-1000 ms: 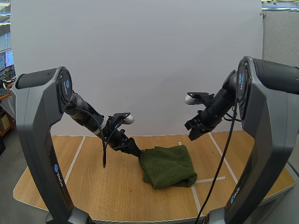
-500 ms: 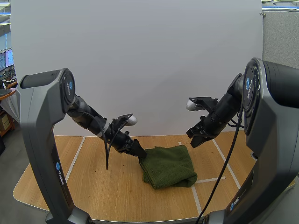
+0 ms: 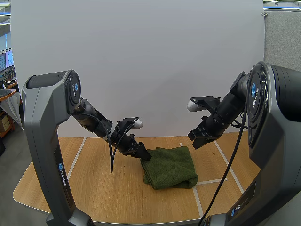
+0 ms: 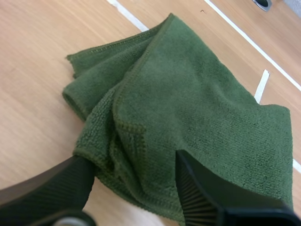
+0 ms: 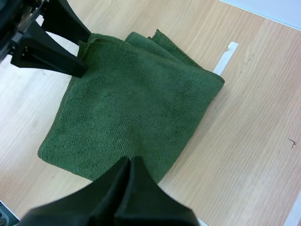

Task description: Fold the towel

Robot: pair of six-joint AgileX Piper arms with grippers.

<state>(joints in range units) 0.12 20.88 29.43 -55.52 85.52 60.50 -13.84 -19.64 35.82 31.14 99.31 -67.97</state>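
While the right tool (image 3: 194, 141) hovers, left tool (image 3: 146, 157) has reached the towel (image 3: 170, 167).

A: High cam placement?
B: Behind and above the arm bases, facing forward and down. Far back: most of the table (image 3: 94, 188) in frame, towel (image 3: 169, 167) lower centre.
A: Left wrist?
B: Very near, looking steeply down onto the towel's edge between the spread fingers of the left gripper (image 4: 134, 162).
A: Right wrist?
B: Higher up, almost straight down past the right gripper (image 5: 129, 165). Takes in the whole towel.
A: Overlap?
B: All three share the towel and the wood around it. High and right wrist both catch the left gripper at the towel's edge.
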